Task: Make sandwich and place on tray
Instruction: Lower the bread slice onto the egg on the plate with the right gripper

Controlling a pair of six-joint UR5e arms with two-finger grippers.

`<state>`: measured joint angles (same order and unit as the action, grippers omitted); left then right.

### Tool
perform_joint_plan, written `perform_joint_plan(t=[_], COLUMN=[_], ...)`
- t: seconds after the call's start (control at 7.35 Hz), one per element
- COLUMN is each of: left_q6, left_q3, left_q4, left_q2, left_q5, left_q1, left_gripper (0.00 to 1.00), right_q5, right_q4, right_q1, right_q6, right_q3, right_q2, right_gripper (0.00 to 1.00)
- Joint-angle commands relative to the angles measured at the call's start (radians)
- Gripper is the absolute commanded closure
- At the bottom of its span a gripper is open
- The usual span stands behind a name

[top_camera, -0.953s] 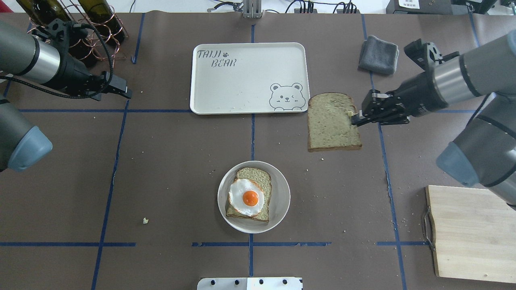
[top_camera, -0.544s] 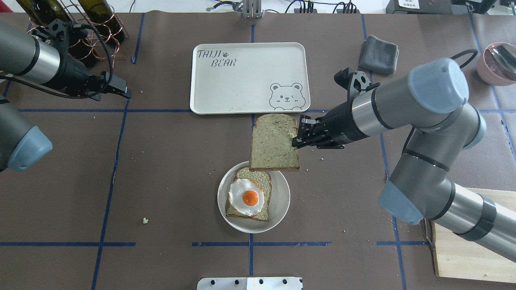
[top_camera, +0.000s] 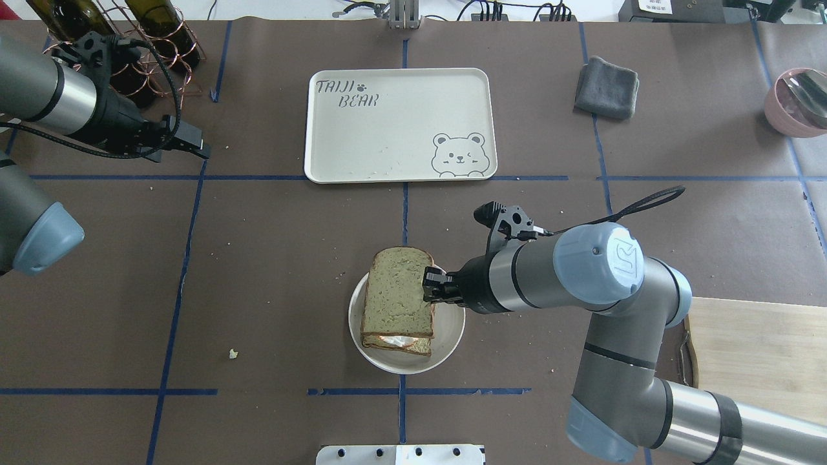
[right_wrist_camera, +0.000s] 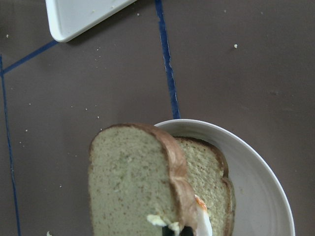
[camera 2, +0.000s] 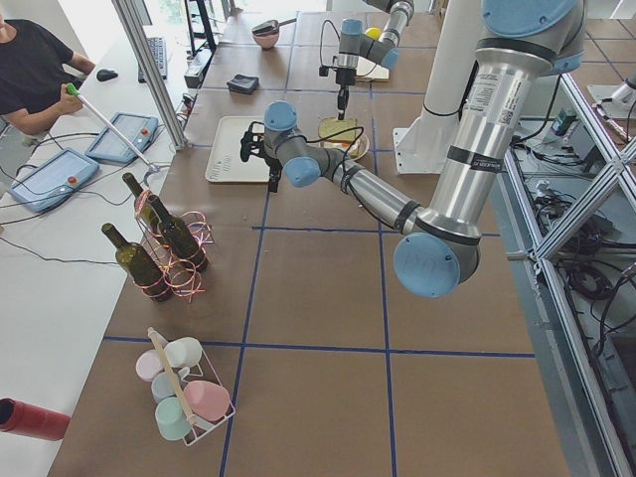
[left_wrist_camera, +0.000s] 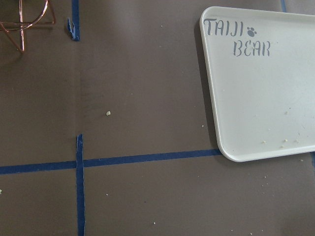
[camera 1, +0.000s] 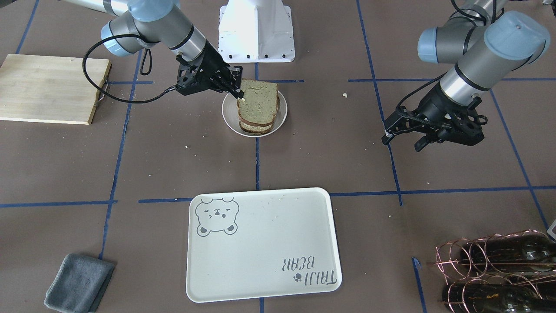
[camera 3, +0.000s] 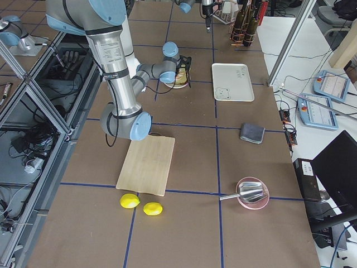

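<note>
Two end effectors are seen in the overhead view. At the upper left of the frame, the left end effector [top_camera: 199, 146] is held above the bench [top_camera: 258, 290], its fingers spread and nothing between them. At upper centre lies the tray [top_camera: 400, 126], well apart from the food. At lower centre, the sandwich [top_camera: 396, 300] is being put together on a round white plate [top_camera: 449, 332]. Its top slice is pinched at the right edge by the right end effector [top_camera: 429, 294] and is held over the egg and lower slice. The slice is shifted slightly toward the frame's top, so egg white is left showing at the lower edge. Whether the slice already rests on the egg cannot be told.

The step in hand is judged to be the capping. It would be done well if the slice were drawn toward the frame's bottom until the crusts line up, lowered flat, and only then released, so that the egg is not dragged.
</note>
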<state>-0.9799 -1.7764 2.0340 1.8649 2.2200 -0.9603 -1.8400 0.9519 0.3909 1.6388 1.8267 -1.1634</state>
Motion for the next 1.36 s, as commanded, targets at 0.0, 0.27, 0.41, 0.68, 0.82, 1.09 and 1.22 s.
perform_joint_plan(t=[0.0,0.27,0.41,0.68,0.82,1.09,1.22], left_q6=[0.001,0.001,0.001,0.0,0.0,-0.014,-0.098], left_q3=[0.002,0.005,0.005,0.005,0.003,-0.014,-0.03], left_q4=[0.0,0.0,0.0,0.0,0.002,-0.005,-0.006], left_q2=[-0.001,0.002,0.002,0.002,0.005,0.023,0.037], left_q5=[0.0,0.001,0.001,0.001,0.001,-0.002,-0.04], left_q1=[0.0,0.0,0.0,0.002,0.003,0.021,0.073], left_gripper=[0.0,0.0,0.0,0.0,0.0,0.0,0.0], right_q5=[0.041,0.05,0.05,0.048,0.03,-0.113,-0.163], right_q4=[0.002,0.002,0.001,0.001,0.002,0.173,0.28], right_q1=[-0.041,-0.049,-0.046,-0.037,-0.014,0.108,0.171], right_q6=[0.015,0.015,0.015,0.013,0.012,0.0,-0.032], right_q3=[-0.033,-0.06,-0.058,-0.052,-0.047,0.017,0.06], right_q2=[0.014,0.016,0.014,0.01,0.01,0.016,0.013], right_gripper=[1.0,1.0,1.0,0.0,0.0,0.0,0.0])
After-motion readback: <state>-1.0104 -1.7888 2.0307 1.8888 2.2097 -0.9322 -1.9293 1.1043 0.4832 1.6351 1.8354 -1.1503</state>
